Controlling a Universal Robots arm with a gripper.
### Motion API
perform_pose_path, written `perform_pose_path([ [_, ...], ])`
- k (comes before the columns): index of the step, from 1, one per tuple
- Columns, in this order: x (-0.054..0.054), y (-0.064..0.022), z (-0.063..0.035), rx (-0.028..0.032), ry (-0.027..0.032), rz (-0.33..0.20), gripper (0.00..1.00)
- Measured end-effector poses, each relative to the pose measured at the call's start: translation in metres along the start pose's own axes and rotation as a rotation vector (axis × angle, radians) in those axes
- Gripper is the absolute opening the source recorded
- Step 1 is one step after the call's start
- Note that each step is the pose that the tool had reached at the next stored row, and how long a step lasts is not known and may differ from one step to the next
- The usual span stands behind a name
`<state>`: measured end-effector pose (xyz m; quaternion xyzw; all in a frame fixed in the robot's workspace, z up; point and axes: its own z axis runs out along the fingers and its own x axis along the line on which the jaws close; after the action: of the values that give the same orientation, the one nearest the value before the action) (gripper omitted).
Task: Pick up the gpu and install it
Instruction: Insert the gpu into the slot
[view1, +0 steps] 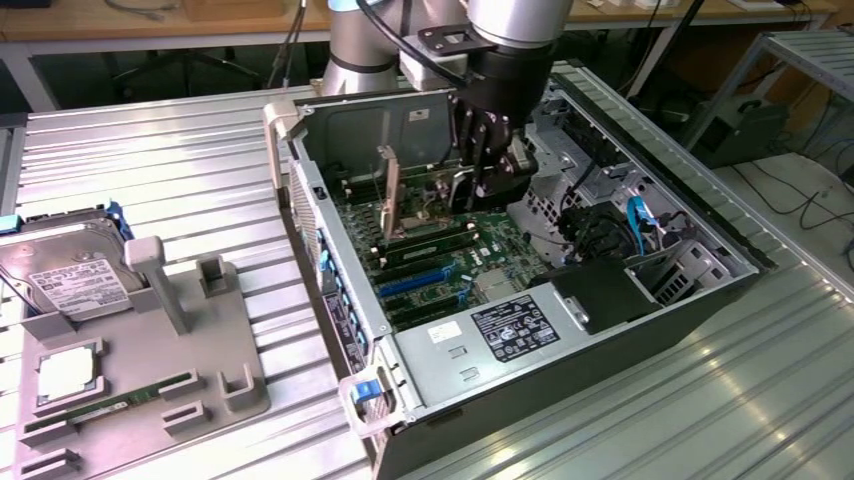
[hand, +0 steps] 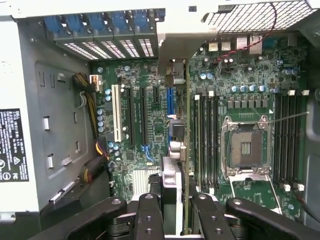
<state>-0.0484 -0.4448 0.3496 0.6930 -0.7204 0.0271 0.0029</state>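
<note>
Wrist view: the gripper (hand: 177, 220) is clamped on the gpu (hand: 186, 150), which runs edge-on away from it over the motherboard (hand: 160, 130). It sits in a narrow lane between the blue expansion slot (hand: 169, 100) and the memory slots (hand: 205, 135). Its far end nears the vented rear slot covers (hand: 110, 47). In the exterior view, the gpu (view1: 391, 195) stands upright inside the open computer case (view1: 561, 400) on the bench (view1: 160, 160).

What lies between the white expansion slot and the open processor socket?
In the wrist view: black expansion slots, a blue slot, the thin dark gpu card edge-on, held by the hand, then black memory slots.
</note>
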Motion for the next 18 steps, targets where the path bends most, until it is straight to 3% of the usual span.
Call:
perform_pose_path([
  [3,0.0,0.0018,0.0047,0.0002,0.0039,0.001,0.28],
  [11,-0.001,0.005,0.021,0.0007,0.0039,0.006,0.28],
  [18,-0.001,0.0054,0.0286,0.0002,-0.0038,0.01,0.28],
])
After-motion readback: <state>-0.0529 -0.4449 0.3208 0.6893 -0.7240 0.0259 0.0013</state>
